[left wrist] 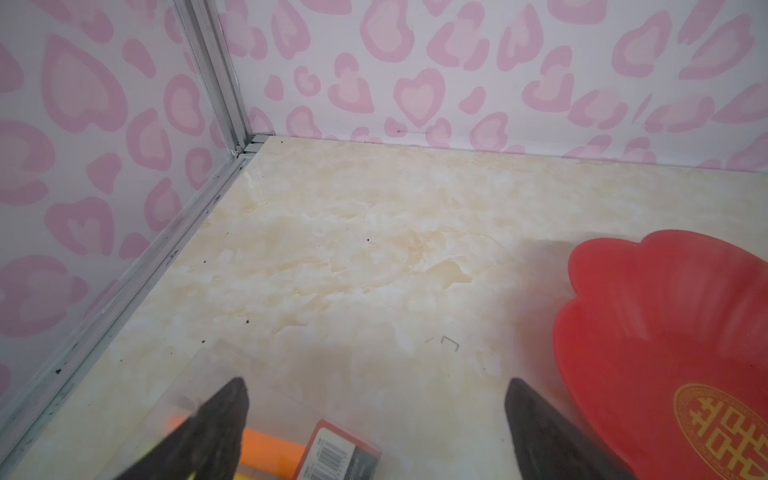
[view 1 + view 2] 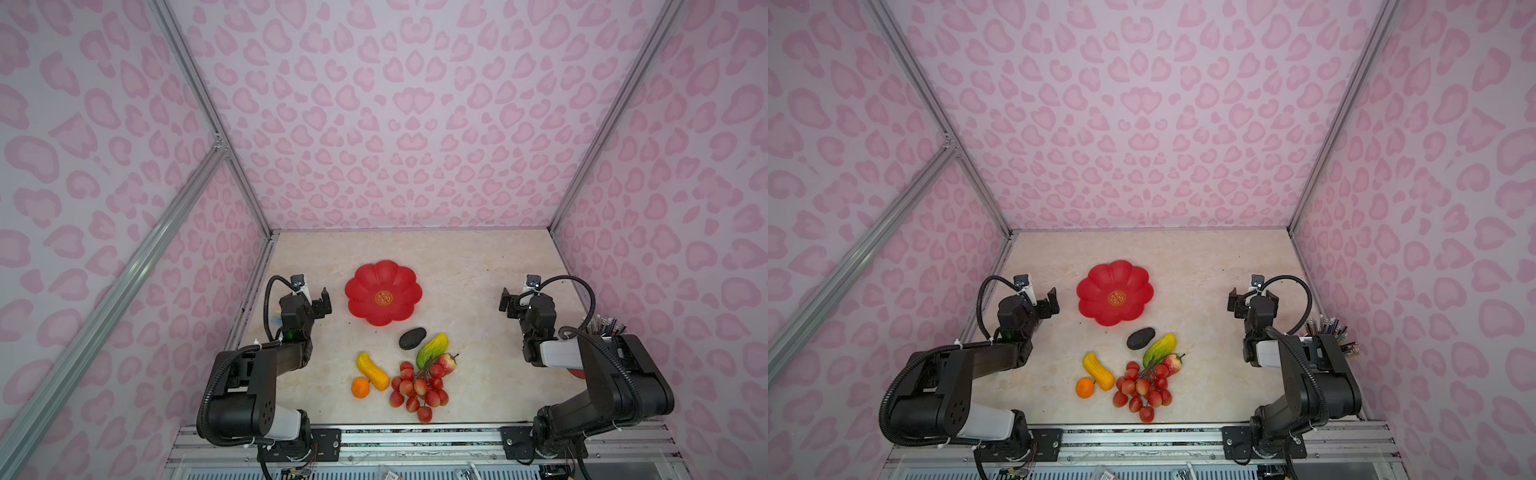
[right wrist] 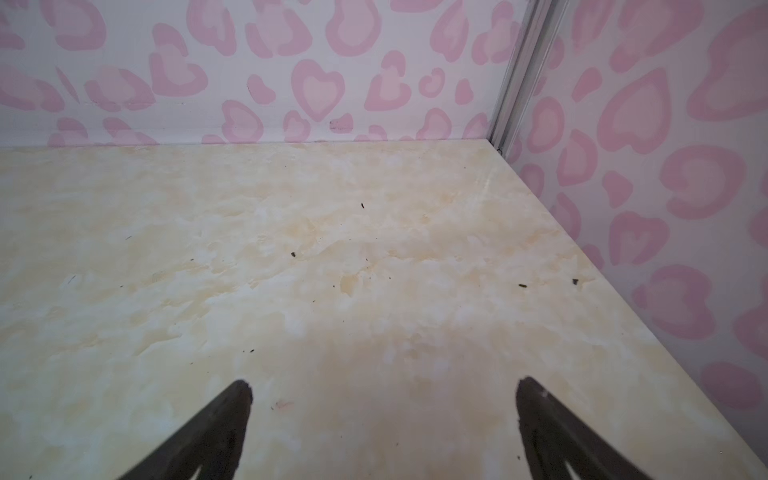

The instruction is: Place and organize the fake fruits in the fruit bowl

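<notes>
My left gripper [image 1: 376, 386] had its jaws spread wide with nothing between them, hanging over bare table just beside the shallow glossy red fruit bowl with the scalloped petal rim [image 2: 392, 276]. My right gripper [image 3: 384, 386] was the same deal, spread and empty, well off on the bowl's other side.

The bowl had nothing in it. All the small plastic fake fruits sat in a loose cluster on the beige marbled tabletop [image 2: 478, 257], between my arms and closer to my base than either gripper, so I figured any pick meant pulling back and turning inward.

The dark avocado [image 2: 412, 338] was nearest the bowl, about midway between both grippers. The yellow-orange oblong fruit [image 2: 372, 371] and the round orange [image 2: 360, 387] lay on my left arm's side, and that oblong ran diagonally with its far end toward my left arm. The green-yellow oblong fruit [image 2: 432, 351] slanted the opposite way, right beside the red-pink apple [image 2: 448, 363], on my right arm's side. The bunch of red lychee-like balls [image 2: 419, 388] sprawled nearest my base.

Neither wrist view showed any fruit at all. The left wrist view did catch a clear pack of coloured markers [image 1: 336, 451] under my gripper, mostly hidden by my arm from above. Only a top view showed the bundle of pencils [image 2: 1327, 328] by my right arm.
</notes>
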